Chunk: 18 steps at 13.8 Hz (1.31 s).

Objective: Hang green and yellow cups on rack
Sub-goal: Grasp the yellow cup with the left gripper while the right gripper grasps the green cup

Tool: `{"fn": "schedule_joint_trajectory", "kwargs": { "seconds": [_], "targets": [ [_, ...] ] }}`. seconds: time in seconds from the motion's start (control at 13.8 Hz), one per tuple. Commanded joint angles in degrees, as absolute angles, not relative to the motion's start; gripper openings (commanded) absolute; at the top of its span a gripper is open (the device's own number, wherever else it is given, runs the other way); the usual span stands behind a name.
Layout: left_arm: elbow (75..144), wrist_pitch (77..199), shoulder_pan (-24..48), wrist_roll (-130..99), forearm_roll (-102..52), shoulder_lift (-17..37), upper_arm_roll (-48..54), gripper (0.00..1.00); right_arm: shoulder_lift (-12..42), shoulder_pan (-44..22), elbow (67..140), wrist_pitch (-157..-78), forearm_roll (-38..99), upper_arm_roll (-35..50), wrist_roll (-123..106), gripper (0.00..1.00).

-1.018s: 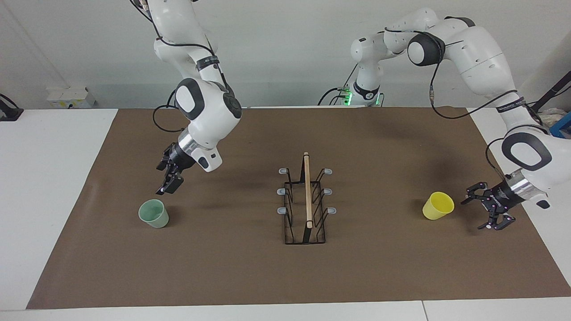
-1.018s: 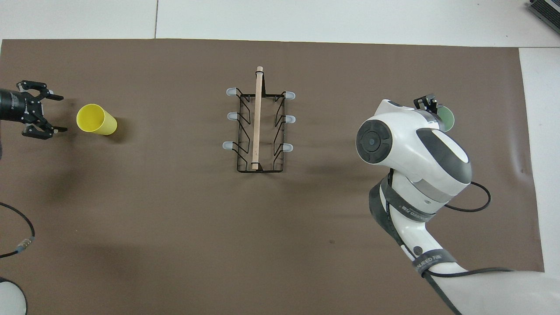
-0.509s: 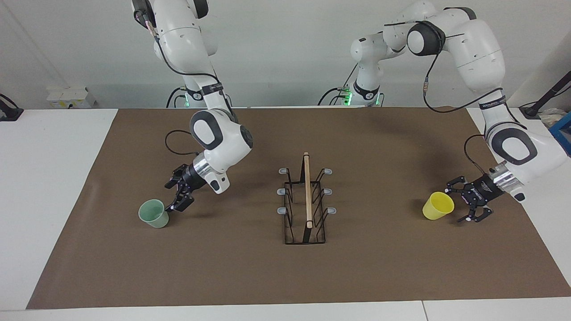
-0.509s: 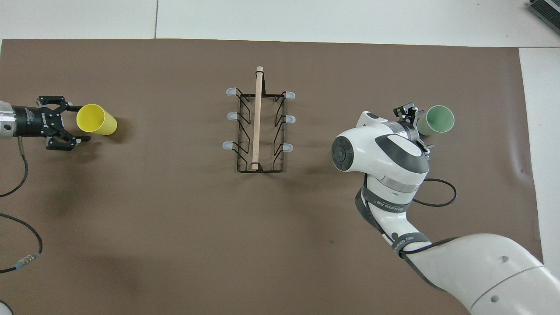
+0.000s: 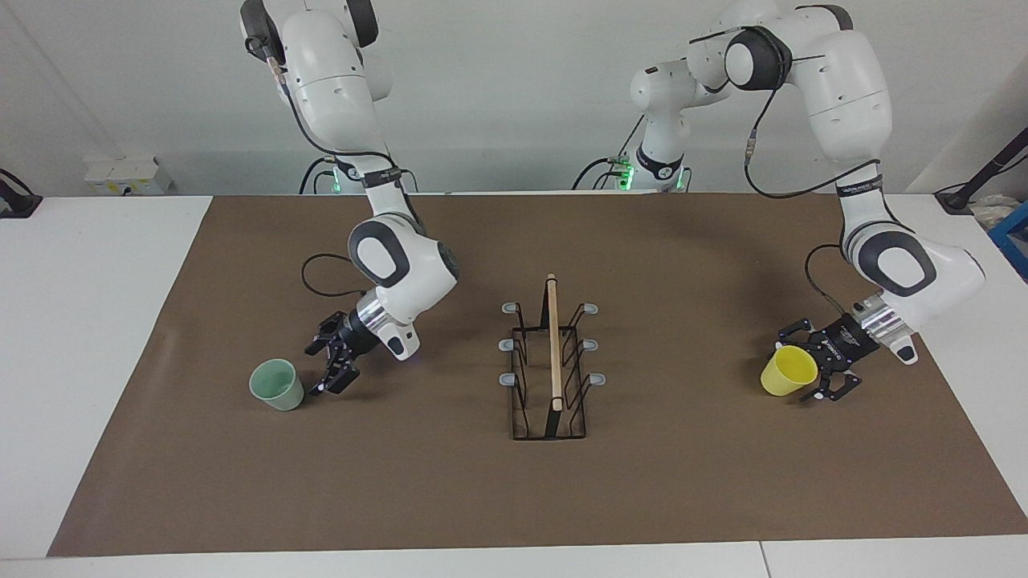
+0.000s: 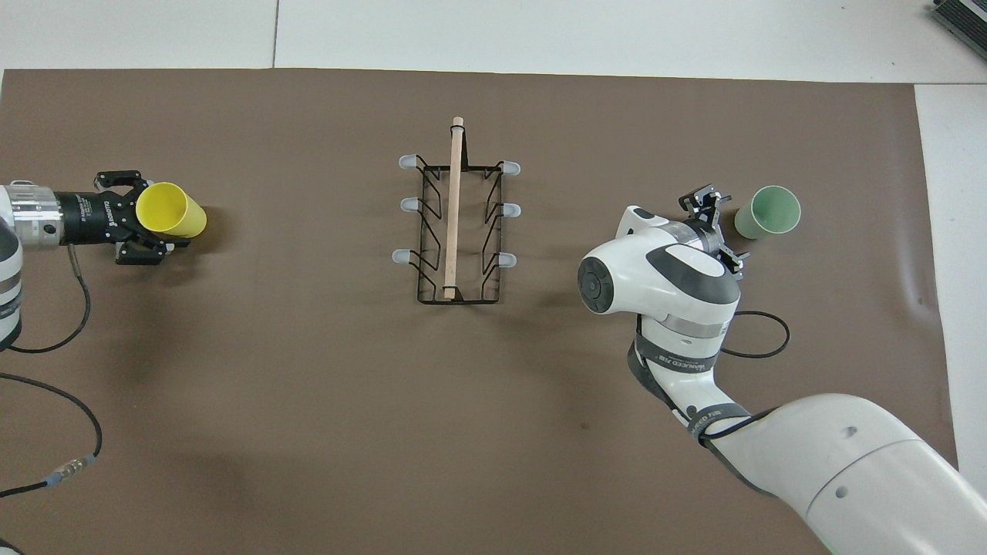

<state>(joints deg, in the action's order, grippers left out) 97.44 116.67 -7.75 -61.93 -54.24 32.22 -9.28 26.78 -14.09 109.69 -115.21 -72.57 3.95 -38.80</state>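
Cups stand upright on the mat, one toward each end from the rack (image 5: 551, 361), mouths up — so you come in low and sideways. Your left gripper (image 5: 813, 368) straddles the yellow cup's (image 5: 789, 372) rim, fingers wide; your right gripper (image 5: 331, 366) sits just beside the green cup (image 5: 276, 384), also spread.

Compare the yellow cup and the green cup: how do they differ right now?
The yellow cup is bright yellow, the green cup pale mint. The left tool straddles the yellow cup with open fingers; the right tool is open beside the green cup, apart. Both look equal-sized, tapered and handleless.
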Motion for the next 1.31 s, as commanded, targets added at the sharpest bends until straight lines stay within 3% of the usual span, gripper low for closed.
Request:
{"fn": "schedule_joint_trajectory", "kwargs": {
  "seconds": [0.0,0.22,0.36,0.44,0.51,0.58,0.95,1.24],
  "targets": [
    [101.95,120.84,-5.37,-60.82,-56.42,28.92,-9.67,1.0,26.54,-11.87,111.79,-118.38,-77.5,4.22,-36.56,1.0],
    [102.65,123.04,-3.87,-60.91,-56.95,28.39,-9.67,1.0,26.46,-10.55,112.59,-119.52,-80.41,4.22,-33.85,1.0],
    [104.23,127.07,-2.73,-61.43,-57.13,28.04,-9.67,0.87,26.37,-10.28,113.11,-119.62,-82.43,4.22,-33.66,1.0],
    [104.41,128.66,-1.16,-62.22,-57.13,28.04,-9.93,0.6,26.19,-10.11,113.46,-119.71,-83.75,4.22,-33.66,1.0],
    [104.76,130.24,0.25,-61.7,-57.04,27.86,-10.02,0.13,26.1,-10.02,114.08,-120.06,-84.89,4.22,-33.4,1.0],
    [104.68,132.17,0.96,-61.61,-57.04,27.86,-10.11,0.0,25.93,-9.93,114.78,-120.67,-86.03,4.13,-32.01,1.0],
    [100.47,135.35,4.13,-60.91,-50.91,25.5,-10.28,0.0,25.05,-8.53,118.91,-122.34,-96.92,4.13,-25.59,1.0],
    [95.98,137.9,5.88,-62.05,-41.17,23.39,-10.55,0.0,25.05,-7.65,119.0,-122.43,-97.73,4.13,-24.61,1.0]
  ]
}}
